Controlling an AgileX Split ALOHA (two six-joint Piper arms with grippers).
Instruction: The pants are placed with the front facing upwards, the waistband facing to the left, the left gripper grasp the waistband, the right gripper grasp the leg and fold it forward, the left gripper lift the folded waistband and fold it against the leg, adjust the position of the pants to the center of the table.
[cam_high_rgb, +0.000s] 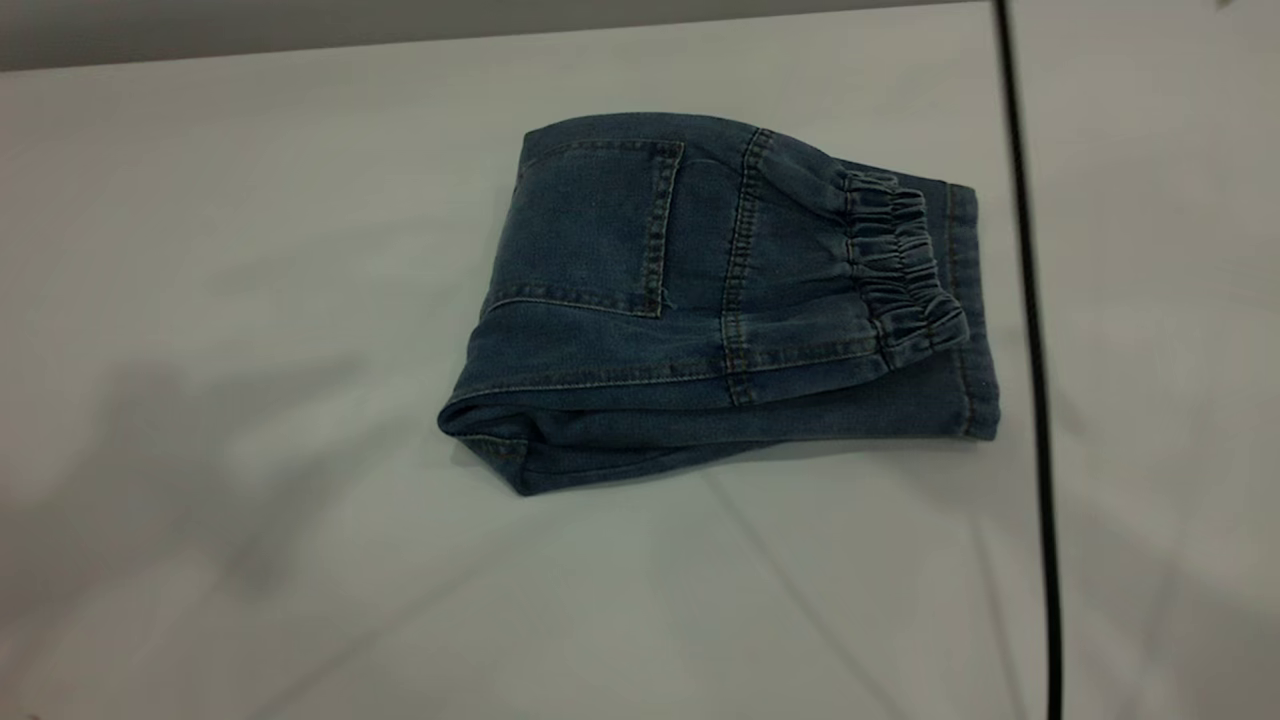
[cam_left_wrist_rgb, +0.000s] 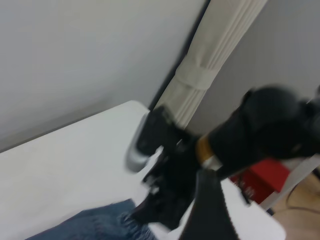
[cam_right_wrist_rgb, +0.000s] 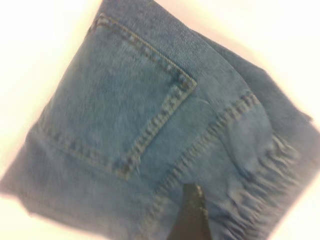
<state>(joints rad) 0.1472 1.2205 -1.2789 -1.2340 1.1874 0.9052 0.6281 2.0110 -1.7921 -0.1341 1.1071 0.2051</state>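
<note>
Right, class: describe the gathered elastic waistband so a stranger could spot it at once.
Start at the broad white table and find the folded blue denim pants lying on it. Follow the top layer, past the stitched back pocket, towards the black cable. There the waistband is the only crinkled, ruched strip; all other denim lies smooth.

The pants (cam_high_rgb: 700, 300), right of centre in the exterior view, are blue denim cloth, matt and finely grained, with raised tan stitching around a back pocket (cam_high_rgb: 590, 225). The waistband (cam_high_rgb: 900, 265) at their right end is the same cloth, gathered into tight crinkles. The table (cam_high_rgb: 250, 400) under them is smooth and pale, with a faint sheen. A thin black cable (cam_high_rgb: 1030, 350) at the right looks smooth.
</note>
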